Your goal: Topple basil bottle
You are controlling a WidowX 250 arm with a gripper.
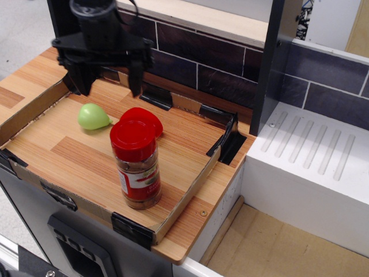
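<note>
The basil bottle (136, 164) stands upright near the front edge of the wooden tray (69, 151). It is a clear jar with a red lid, a red-and-white label and brownish contents. My black gripper (109, 88) hangs open above the tray's back left part, behind and to the left of the bottle. Its two fingers (136, 78) point down, wide apart, and hold nothing. The gripper is clear of the bottle.
A green pear-shaped piece (93, 116) lies on the tray below the gripper. A red flat piece (145, 119) lies just behind the bottle. A dark tiled wall (202, 57) runs behind the tray. A black post (271, 63) and a white sink (311, 156) stand at the right.
</note>
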